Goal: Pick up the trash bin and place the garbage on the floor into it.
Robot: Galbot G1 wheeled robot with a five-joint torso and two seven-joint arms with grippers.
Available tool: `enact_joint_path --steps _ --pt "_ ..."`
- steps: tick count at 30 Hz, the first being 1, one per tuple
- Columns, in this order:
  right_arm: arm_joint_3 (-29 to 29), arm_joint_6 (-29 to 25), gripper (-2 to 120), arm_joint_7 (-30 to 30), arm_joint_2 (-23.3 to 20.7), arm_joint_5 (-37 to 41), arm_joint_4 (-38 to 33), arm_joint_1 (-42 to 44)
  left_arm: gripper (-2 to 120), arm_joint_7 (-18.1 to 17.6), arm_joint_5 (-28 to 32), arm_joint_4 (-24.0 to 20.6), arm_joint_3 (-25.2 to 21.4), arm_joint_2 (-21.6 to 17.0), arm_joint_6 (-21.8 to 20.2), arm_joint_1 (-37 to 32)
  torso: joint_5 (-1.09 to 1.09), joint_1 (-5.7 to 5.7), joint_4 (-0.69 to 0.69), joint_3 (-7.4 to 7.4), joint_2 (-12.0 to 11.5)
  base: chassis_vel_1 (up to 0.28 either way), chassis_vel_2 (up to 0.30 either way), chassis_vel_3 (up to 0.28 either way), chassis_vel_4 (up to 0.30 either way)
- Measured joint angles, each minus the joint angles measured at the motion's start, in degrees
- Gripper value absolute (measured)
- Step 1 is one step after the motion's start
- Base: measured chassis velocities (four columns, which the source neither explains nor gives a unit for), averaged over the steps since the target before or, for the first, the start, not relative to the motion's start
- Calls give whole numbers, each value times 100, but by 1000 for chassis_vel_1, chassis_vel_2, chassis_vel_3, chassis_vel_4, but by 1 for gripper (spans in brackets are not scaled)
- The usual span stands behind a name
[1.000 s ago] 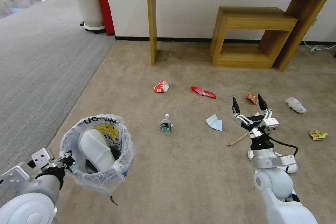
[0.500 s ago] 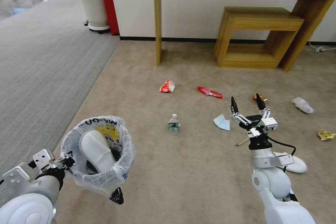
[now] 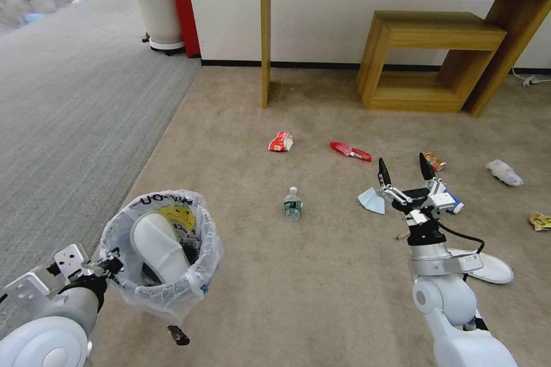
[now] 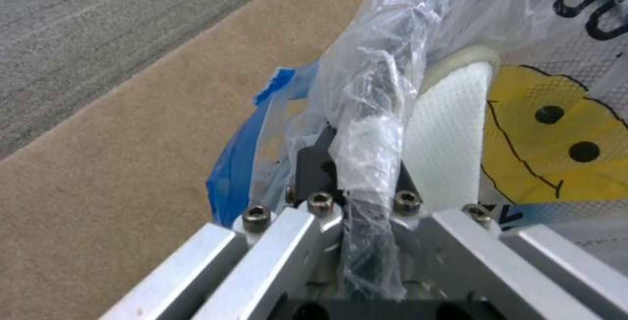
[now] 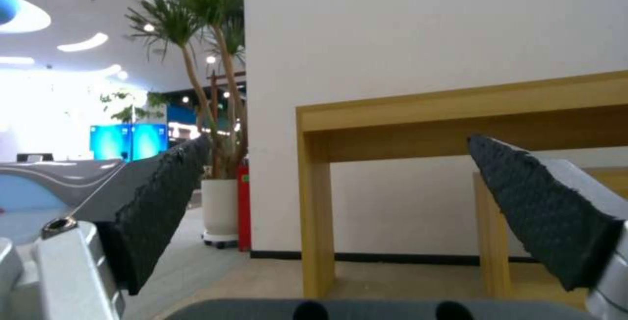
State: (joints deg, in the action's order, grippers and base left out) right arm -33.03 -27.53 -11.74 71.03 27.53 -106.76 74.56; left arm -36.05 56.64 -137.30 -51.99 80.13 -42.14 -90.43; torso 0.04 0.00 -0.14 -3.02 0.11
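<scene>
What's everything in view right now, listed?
Round dark trash bin with white printed bag liner: 1, held up at lower left, white slipper inside.
Crushed red-white paper cup: 1, mid carpet.
Red wrapper: 1, right of cup.
Clear plastic bottle: 1, centre carpet.
Blue mask: 1, beside right tool.
White tissue: 1, far right.
Beige carpet: floor.
Left tool: shut on bin rim.
Right tool: open, empty.
</scene>
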Motion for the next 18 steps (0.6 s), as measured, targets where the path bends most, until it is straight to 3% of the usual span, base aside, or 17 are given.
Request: enact_joint_path --steps 10,18 --pt "-18 32 100 -36 -37 91 1 -24 1 24 -64 13 22 68 0 11 0 0 0 0 0 -9 12 8 -18" --pt "-66 33 100 -37 -86 131 28 -49 1 50 -136 -38 83 133 0 1 0 0 0 0 0 -138 135 133 -143"
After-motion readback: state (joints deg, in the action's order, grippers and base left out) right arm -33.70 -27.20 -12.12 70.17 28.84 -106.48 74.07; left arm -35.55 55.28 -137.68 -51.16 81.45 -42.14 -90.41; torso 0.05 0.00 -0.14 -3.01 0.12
